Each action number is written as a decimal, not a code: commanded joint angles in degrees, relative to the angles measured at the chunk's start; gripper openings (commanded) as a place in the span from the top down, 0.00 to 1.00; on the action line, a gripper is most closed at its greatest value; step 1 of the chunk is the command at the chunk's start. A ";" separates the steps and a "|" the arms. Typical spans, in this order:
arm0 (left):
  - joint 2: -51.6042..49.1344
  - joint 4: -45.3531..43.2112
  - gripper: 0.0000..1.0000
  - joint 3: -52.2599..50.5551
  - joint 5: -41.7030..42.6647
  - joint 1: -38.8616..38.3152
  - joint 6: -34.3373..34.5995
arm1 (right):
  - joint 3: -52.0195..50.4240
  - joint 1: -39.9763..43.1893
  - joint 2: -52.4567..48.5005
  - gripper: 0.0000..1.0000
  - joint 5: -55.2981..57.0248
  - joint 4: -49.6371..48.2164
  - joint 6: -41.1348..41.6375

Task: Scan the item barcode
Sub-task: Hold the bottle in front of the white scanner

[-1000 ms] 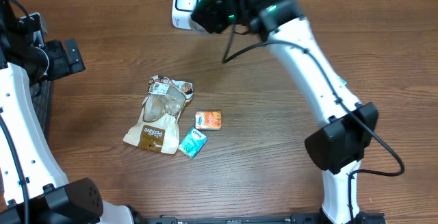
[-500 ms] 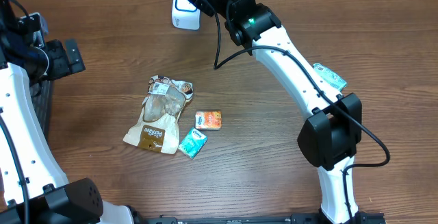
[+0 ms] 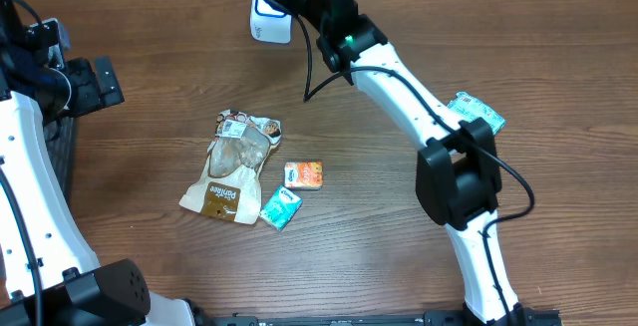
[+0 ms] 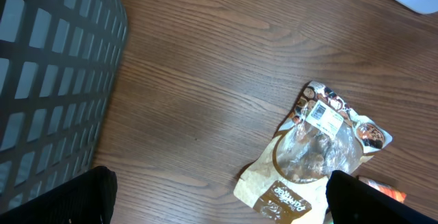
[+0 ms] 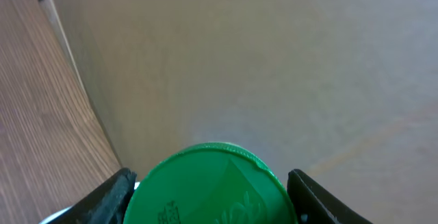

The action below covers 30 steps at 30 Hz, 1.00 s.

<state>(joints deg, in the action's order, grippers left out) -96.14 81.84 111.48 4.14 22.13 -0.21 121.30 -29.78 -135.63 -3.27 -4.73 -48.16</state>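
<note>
the right fingers [image 5: 311, 196] are clamped on a green round thing [image 5: 212, 183], one finger on each side. i think this is the item to scan. the right arm reaches to the upper middle of the overhead frame, right by the white scanner [image 3: 267, 19]. that is most likely so the scanner can see the barcode. i cannot see the barcode, and from above the arm hides the green thing.

the left fingers [image 4: 68, 196] are wide apart and hold nothing. they hang at the left, out of the way, next to a black basket [image 4: 48, 80].

a snack bag [image 3: 231, 166], an orange packet [image 3: 304, 174] and a blue-green packet [image 3: 280, 207] lie near each other in the middle of the table [image 3: 369, 246]. another blue-green packet [image 3: 477, 112] lies at the right, beside the arm.

the table is brown wood with lines in it. a plain tan wall, maybe cardboard, stands behind it.
</note>
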 commanded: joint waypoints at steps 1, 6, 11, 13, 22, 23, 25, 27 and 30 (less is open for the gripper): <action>0.15 -0.02 0.00 0.63 0.35 -0.17 -0.96 | 0.04 0.22 -3.37 0.67 -1.57 -3.45 -7.61; 0.15 -0.02 0.00 0.63 0.35 -0.17 -0.96 | 0.04 0.50 -7.45 0.65 -2.43 -7.02 -12.22; 0.15 -0.02 0.00 0.63 0.35 -0.17 -0.96 | 0.04 1.27 -10.54 0.65 -2.45 -8.94 -18.64; 0.15 -0.02 0.00 0.63 0.35 -0.17 -0.96 | 0.04 1.38 -11.06 0.65 -2.40 -10.05 -19.87; 0.15 -0.02 0.00 0.63 0.35 -0.17 -0.96 | 0.04 1.79 -11.19 0.65 -2.40 -12.28 -27.58; 0.15 -0.02 0.00 0.63 0.35 -0.17 -0.96 | 0.04 1.79 -11.19 0.65 -2.40 -12.22 -27.58; 0.15 -0.02 0.00 0.63 0.35 -0.17 -0.96 | 0.04 1.79 -11.19 0.65 -2.40 -12.09 -27.61; 0.15 -0.02 0.00 0.63 0.35 -0.17 -0.96 | 0.04 1.79 -11.19 0.65 -2.38 -11.98 -27.58; 0.15 0.00 0.00 0.63 0.35 -0.17 -0.94 | 0.04 1.79 -11.19 0.64 -2.40 -11.91 -27.56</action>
<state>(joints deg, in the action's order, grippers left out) -96.14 81.84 111.48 4.12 22.13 -0.21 121.16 -28.16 -147.72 -5.56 -15.90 -74.63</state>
